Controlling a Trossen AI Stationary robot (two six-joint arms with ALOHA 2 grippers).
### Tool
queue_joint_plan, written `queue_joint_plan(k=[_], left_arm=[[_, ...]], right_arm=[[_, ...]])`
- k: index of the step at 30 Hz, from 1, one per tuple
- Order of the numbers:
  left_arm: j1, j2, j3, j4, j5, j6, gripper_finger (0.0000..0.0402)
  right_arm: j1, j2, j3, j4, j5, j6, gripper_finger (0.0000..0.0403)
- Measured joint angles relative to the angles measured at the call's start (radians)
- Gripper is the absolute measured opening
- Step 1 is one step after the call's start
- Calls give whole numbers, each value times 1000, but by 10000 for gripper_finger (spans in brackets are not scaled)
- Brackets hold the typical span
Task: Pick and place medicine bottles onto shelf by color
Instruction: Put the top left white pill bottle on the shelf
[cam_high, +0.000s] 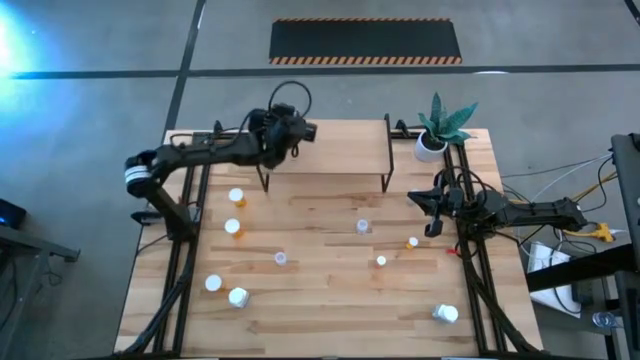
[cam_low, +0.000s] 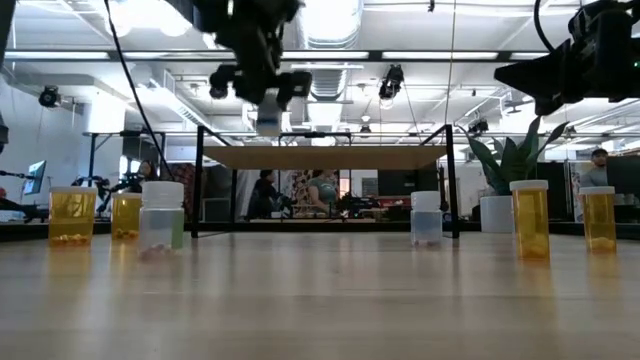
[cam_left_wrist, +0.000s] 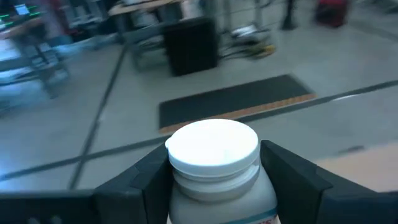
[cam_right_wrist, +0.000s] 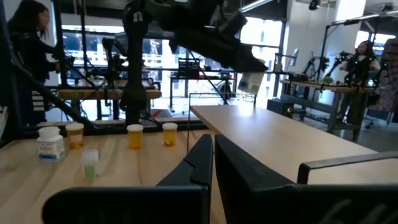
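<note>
A grey concrete floor surrounds the wood-plank table, crossed by dark seams that run toward 12 o'clock. At 12 o'clock from the table lies a black mat edged with orange-and-black hazard stripes. A bright bluish glare falls at 10 o'clock. Cables trail over the floor at 3 o'clock. A potted green plant stands at the table's 1 o'clock corner. Level across the table, a workshop opens out: a white ceiling with strip lights, ducting, hanging lamps, benches, monitors and seated people. Tall bright windows back the room.
</note>
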Motion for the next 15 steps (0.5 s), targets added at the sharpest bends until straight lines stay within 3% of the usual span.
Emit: queue_joint_plan(k=[7,15], left_arm=[[62,75,-96,209,0,9,196],[62,74,-119,219,-3,9,232]], right_arm=[[0,-1,0,0,8,2,9],[0,-1,0,-1,10,2,9]])
